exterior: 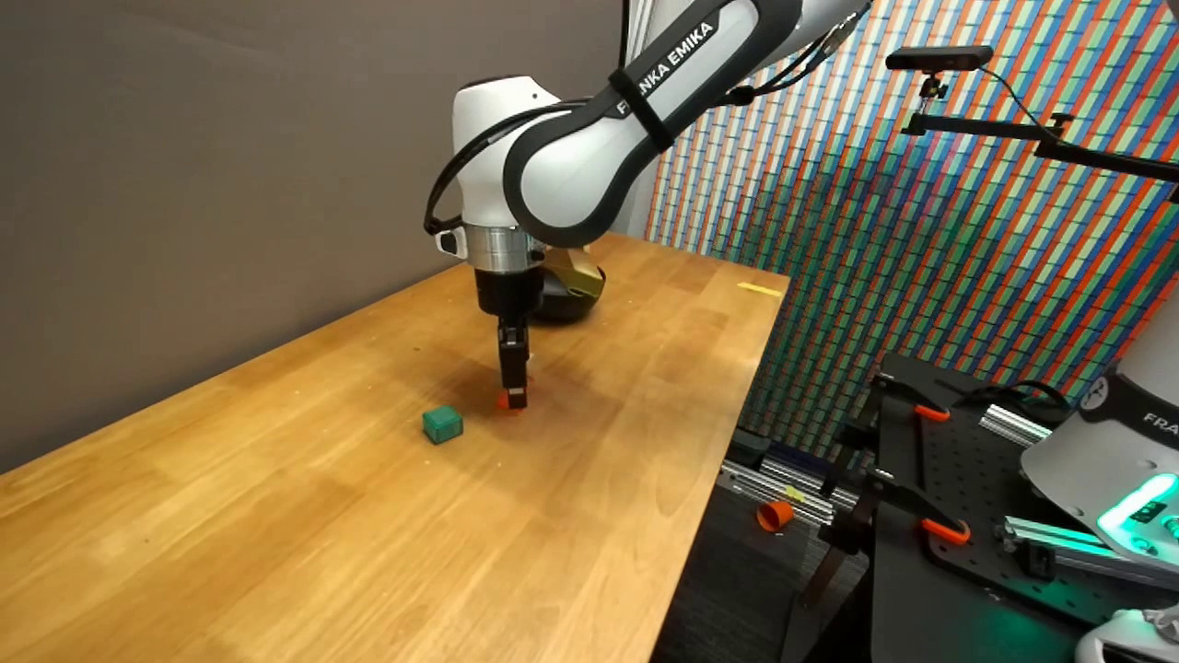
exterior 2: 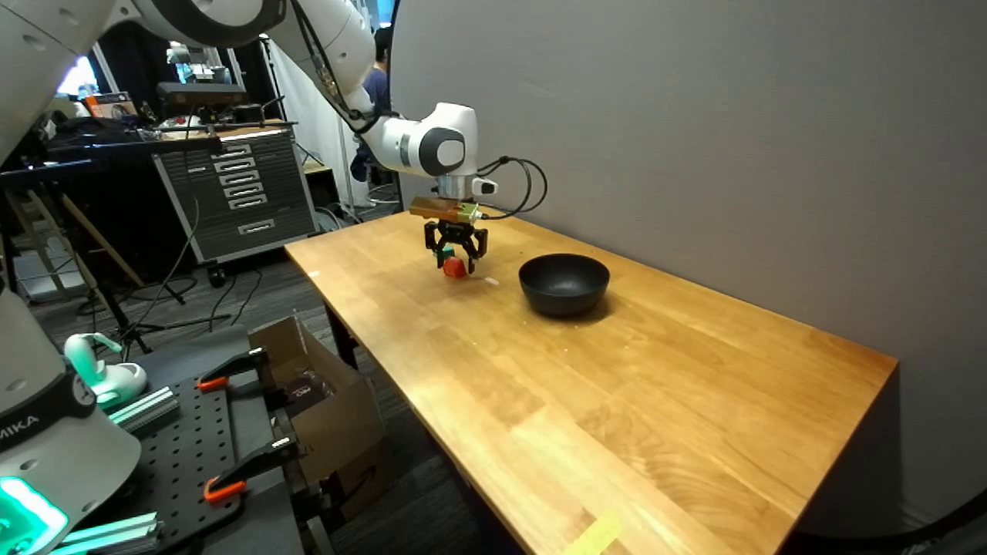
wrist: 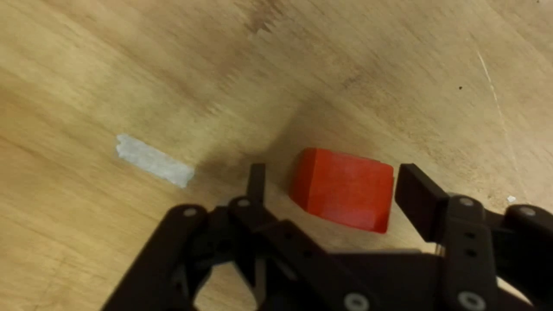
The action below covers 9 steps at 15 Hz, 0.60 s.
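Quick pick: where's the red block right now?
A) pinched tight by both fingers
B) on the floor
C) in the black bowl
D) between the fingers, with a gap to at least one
D: in the wrist view the red block lies inside the open gripper, and a strip of tabletop shows between it and one finger.

Plain grey wall (exterior 2: 694,154) along lt-brown wooden tbl (exterior 2: 694,401); dk-grey metal drawer cab. (exterior 2: 247,189) nr tbl; dk-grey floor (exterior 2: 285,289) below tbl.
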{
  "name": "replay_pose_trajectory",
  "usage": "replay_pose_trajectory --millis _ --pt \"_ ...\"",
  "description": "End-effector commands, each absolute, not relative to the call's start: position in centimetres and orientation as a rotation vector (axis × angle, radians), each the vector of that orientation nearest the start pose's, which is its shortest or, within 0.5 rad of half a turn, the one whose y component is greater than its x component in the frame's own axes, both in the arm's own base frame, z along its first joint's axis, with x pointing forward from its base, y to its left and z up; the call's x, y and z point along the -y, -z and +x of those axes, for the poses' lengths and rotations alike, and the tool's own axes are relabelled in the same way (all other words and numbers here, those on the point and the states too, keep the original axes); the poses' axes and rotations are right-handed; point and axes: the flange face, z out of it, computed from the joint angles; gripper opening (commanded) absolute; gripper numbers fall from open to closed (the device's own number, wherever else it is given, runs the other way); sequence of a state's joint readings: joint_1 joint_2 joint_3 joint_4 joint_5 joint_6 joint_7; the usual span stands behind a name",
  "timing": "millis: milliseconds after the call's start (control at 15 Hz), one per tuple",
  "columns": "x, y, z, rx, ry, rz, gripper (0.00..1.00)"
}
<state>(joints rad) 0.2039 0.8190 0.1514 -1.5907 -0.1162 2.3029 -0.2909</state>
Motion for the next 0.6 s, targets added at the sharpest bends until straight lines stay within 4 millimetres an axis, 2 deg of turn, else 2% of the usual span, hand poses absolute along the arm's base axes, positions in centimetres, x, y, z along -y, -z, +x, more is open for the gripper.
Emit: replay_pose_trajectory --millis 0,200,267,333,400,533 --pt "-22.4 -15.1 64.1 1.028 -0.095 -2.984 0.49" --pt "-20.5 -16.6 64.7 0.986 -0.06 -3.067 0.26" --pt "-19.1 -17.9 65.4 0.965 -0.026 -3.121 0.21" --pt "-17.7 -18.9 65.9 0.939 -0.001 -3.166 0.21" --pt "-15.4 -20.8 66.8 0.895 0.037 -3.226 0.21" --pt "-11.9 -23.4 68.2 0.819 0.096 -3.322 0.21"
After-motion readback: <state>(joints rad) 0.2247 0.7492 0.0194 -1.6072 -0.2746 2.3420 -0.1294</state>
